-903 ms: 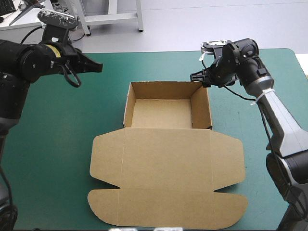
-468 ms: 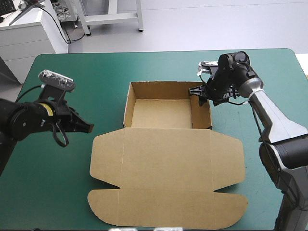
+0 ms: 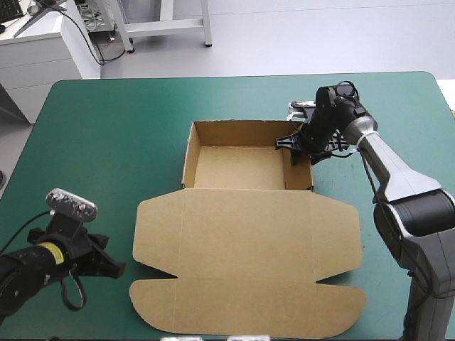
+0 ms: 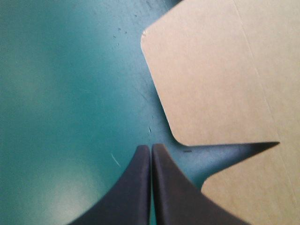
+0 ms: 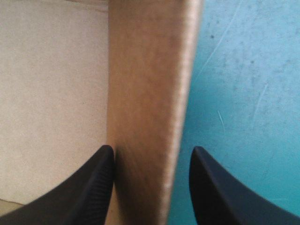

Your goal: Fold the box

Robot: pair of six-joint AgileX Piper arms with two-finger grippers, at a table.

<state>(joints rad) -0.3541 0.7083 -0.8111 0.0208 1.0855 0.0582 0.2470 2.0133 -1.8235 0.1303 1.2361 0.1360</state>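
The brown box (image 3: 245,213) lies mid-table as an open tray (image 3: 238,167) at the far side, its lid flat toward the front. My right gripper (image 3: 291,142) stands open astride the tray's right wall (image 5: 150,93), one finger inside over the floor (image 5: 51,93), the other outside over the teal-green cover. My left gripper (image 3: 116,269) is shut and low over the cover, just left of the lid's left flaps. In the left wrist view its fingertips (image 4: 151,151) point at the notch between the two rounded flaps (image 4: 206,79). It holds nothing.
The teal-green table cover (image 3: 121,128) lies bare to the left of the tray and beyond it. The lid's front edge (image 3: 249,332) reaches almost to the table's near edge.
My left arm has swept from the far left corner down to the front left, beside the lid's flaps. My right gripper has come down and in over the tray's right wall.
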